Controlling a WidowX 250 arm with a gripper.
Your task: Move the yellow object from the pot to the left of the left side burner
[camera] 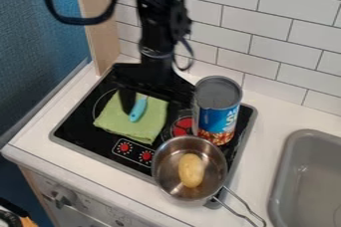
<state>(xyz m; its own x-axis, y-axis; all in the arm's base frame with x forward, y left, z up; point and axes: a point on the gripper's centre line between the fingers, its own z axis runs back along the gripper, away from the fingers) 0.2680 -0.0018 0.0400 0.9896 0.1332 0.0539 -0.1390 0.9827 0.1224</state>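
The black gripper (pixel 152 101) hangs open over the stove, its fingers spread above the back part of the green cloth, up and to the left of the pot. A steel pot (pixel 163 164) rests at the stove's front right corner, its wire handle pointing to the lower right. Inside it lies the yellow object (pixel 191 170), oval like a potato, apart from the gripper. The left side burner is mostly covered by the folded green cloth (pixel 126 121); only a curved bit of its ring shows.
On the cloth lies a turquoise utensil (pixel 138 109) under the gripper. A tall blue can (pixel 217 110) stands right behind the pot, beside a red burner (pixel 181 126). The grey sink (pixel 287 171) is at the right, the tiled wall (pixel 266 47) behind.
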